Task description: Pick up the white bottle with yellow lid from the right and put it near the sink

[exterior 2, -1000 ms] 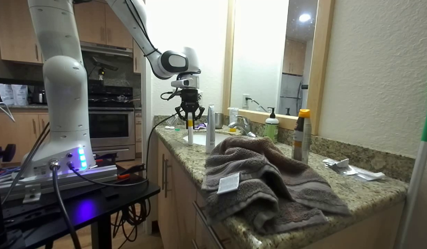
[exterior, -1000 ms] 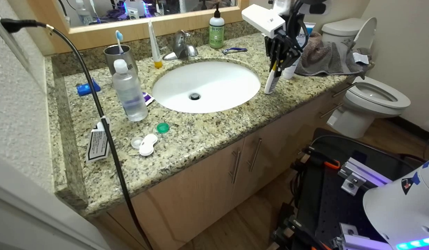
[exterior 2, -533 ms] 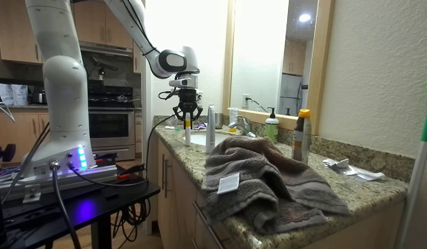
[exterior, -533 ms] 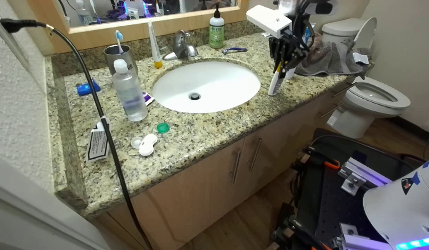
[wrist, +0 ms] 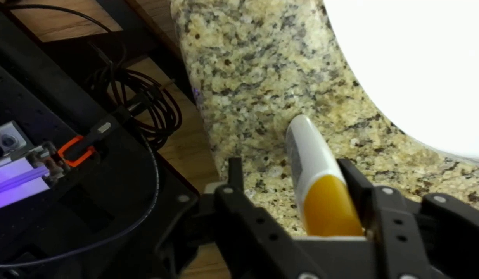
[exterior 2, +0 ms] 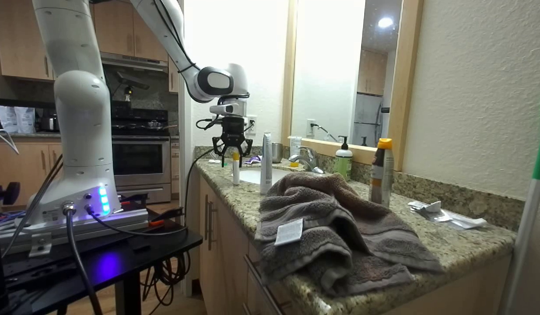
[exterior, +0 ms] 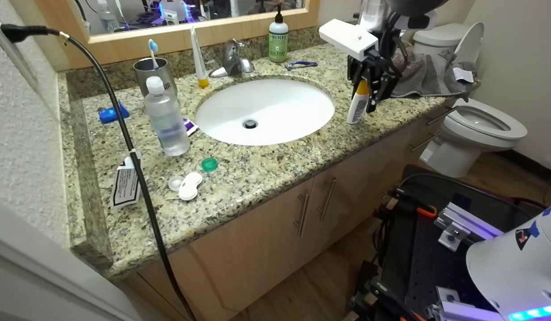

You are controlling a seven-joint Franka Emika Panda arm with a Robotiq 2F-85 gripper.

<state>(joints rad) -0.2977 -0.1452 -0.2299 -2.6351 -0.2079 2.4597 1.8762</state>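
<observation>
The clear bottle (exterior: 166,120) stands near the metal cup (exterior: 166,76), which holds a toothbrush (exterior: 153,47). The green cap (exterior: 209,164) lies near the white lens case (exterior: 190,185). The pump bottle (exterior: 278,42) stands near the razor (exterior: 304,63). The grey towel (exterior 2: 331,210) lies crumpled near the orange-capped can (exterior 2: 380,179).

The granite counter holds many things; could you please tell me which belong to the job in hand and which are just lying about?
Part of the job:
white bottle with yellow lid
sink

Just lying about:
green pump bottle
blue razor
clear bottle
metal cup
yellow-capped tube
lens case
grey towel
</observation>
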